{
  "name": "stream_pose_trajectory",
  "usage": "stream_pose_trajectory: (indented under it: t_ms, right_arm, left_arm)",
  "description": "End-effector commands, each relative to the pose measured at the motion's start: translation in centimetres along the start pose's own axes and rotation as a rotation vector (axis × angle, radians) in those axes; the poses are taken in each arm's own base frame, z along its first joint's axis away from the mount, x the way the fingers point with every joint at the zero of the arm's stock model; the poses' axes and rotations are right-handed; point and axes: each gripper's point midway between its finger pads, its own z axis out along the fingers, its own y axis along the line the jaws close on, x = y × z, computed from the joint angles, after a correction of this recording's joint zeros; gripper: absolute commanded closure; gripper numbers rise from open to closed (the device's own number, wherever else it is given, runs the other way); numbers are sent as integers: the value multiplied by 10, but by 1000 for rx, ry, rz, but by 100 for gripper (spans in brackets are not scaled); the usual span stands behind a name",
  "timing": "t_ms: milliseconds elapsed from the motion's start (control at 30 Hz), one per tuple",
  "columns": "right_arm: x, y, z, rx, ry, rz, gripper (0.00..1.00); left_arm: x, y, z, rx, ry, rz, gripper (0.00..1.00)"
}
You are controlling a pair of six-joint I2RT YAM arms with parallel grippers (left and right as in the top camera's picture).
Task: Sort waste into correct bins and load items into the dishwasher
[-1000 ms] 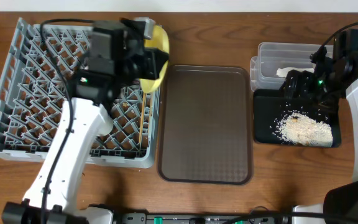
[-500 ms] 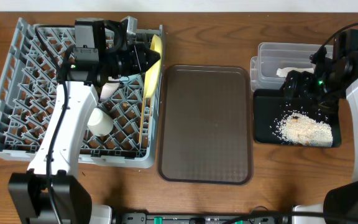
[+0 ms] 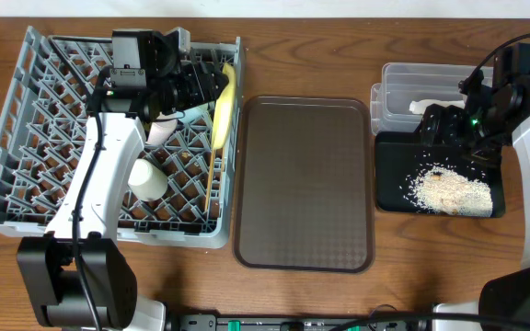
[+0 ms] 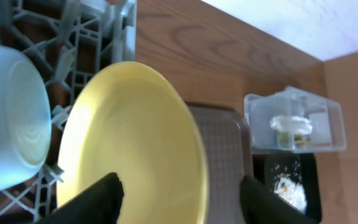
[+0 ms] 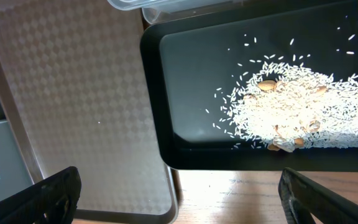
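The yellow plate (image 3: 224,103) stands on edge at the right side of the grey dishwasher rack (image 3: 26,138). My left gripper (image 3: 212,85) is open around it. In the left wrist view the plate (image 4: 129,143) fills the middle, one fingertip (image 4: 98,199) in front of its face, the other past its rim, not touching it. A light blue bowl (image 4: 11,124) leans beside it. A small white cup (image 3: 147,177) and the chopsticks (image 3: 212,179) lie in the rack. My right gripper (image 3: 442,124) hovers open over the black tray (image 3: 389,184) of rice scraps (image 3: 449,191). The napkin (image 3: 428,105) lies in the clear tub (image 3: 403,78).
The brown serving tray (image 3: 304,184) lies between the rack and the bins, with nothing on it. In the right wrist view its corner (image 5: 73,93) lies next to the black tray (image 5: 185,93), with bare wooden table (image 5: 229,193) at the front.
The left arm carried the yellow plate down and set it on edge in the rack's right side. Its jaws have opened off the plate. The right arm has not moved.
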Motion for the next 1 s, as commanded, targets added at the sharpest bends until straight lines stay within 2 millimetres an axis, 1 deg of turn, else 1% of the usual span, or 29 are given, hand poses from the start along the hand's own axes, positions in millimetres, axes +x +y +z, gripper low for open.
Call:
stream_pose_trajectory:
  t_ms: [0, 100, 167, 233, 300, 400, 533, 567, 633, 700, 767, 833, 967]
  right_arm:
    - [-1, 0, -10, -1, -32, -16, 1]
    - [-2, 0, -10, -1, -33, -16, 1]
    - [-3, 0, -10, -2, -36, -17, 1]
    - [-6, 1, -11, -5, -52, -20, 1]
    - [-14, 4, -11, -19, -82, -29, 1]
    - [-34, 12, -13, -33, -165, -63, 1]
    - [-62, 24, -18, -34, -290, -123, 1]
    - [-66, 25, -19, -23, -305, -141, 1]
    - [-64, 24, -18, 1, -299, -175, 1]
    - [-56, 19, -15, 27, -267, -175, 1]
    - [-50, 13, -13, 55, -240, -166, 1]
    - [-40, 7, -10, 78, -200, -157, 1]
    - [-22, -1, -3, 99, -157, -148, 1]
  left_arm:
    - [-4, 5, -3, -28, -20, 11, 30]
    - [-5, -1, -13, -23, -31, 26, 24]
    - [-2, -8, -23, -26, -35, 73, 20]
    - [1, -7, -34, -78, -42, 96, 19]
    - [8, 2, -45, -181, -40, 121, 18]
    - [26, 26, -60, -389, 6, 156, 16]
    - [59, 58, -79, -601, 129, 135, 15]
    - [68, 63, -84, -631, 169, 125, 15]
    - [85, 70, -92, -661, 238, 99, 15]
    - [97, 72, -98, -676, 286, 73, 15]
    - [105, 72, -103, -682, 313, 65, 15]
    - [110, 69, -111, -685, 322, 63, 15]
    - [116, 63, -124, -668, 266, 79, 15]
